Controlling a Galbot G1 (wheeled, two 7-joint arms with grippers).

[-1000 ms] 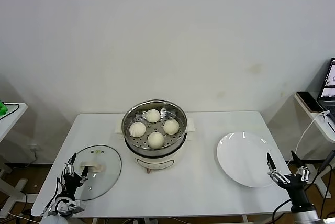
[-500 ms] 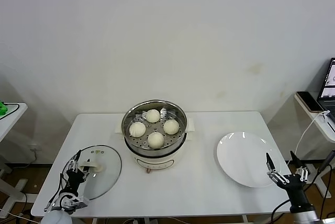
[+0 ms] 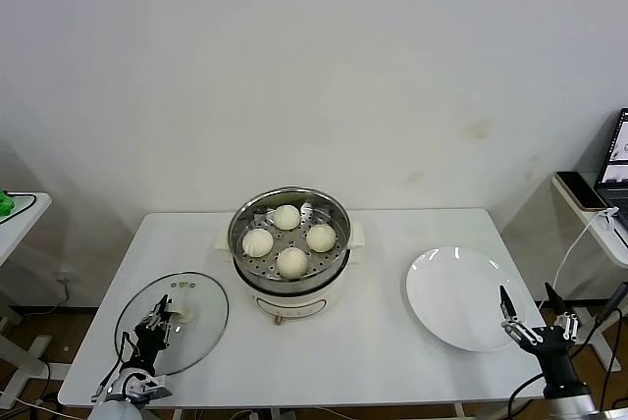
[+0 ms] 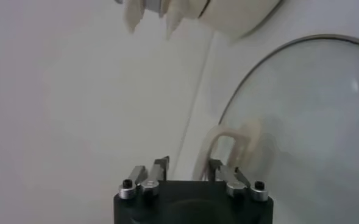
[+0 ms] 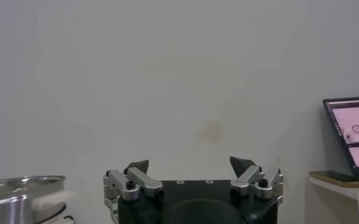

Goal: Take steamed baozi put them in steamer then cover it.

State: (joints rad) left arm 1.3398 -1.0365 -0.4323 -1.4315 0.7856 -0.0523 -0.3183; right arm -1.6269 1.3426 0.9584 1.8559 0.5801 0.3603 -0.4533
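Several cream-white steamed baozi (image 3: 291, 261) lie on the perforated floor of the steel steamer (image 3: 339, 221) at the table's middle. The steamer stands uncovered. Its glass lid (image 3: 201, 292) lies flat at the front left. My left gripper (image 3: 160, 320) sits low over the lid, jaws drawn in at the cream handle (image 3: 183, 314). In the left wrist view the handle (image 4: 231, 137) stands right at the narrowed gripper (image 4: 188, 163), on the lid (image 4: 313, 122). My right gripper (image 3: 525, 292) hangs open and empty by the plate's near right edge; the right wrist view shows this gripper (image 5: 190, 163) wide apart.
A bare white plate (image 3: 456, 297) lies at the right of the table. A side shelf with a laptop (image 3: 616, 160) and a cable stands past the right edge. The steamer's rim (image 5: 21, 189) shows far off in the right wrist view.
My left gripper has slid forward onto the lid and its jaws have closed in from wide open to narrow at the handle. The right arm has stayed put.
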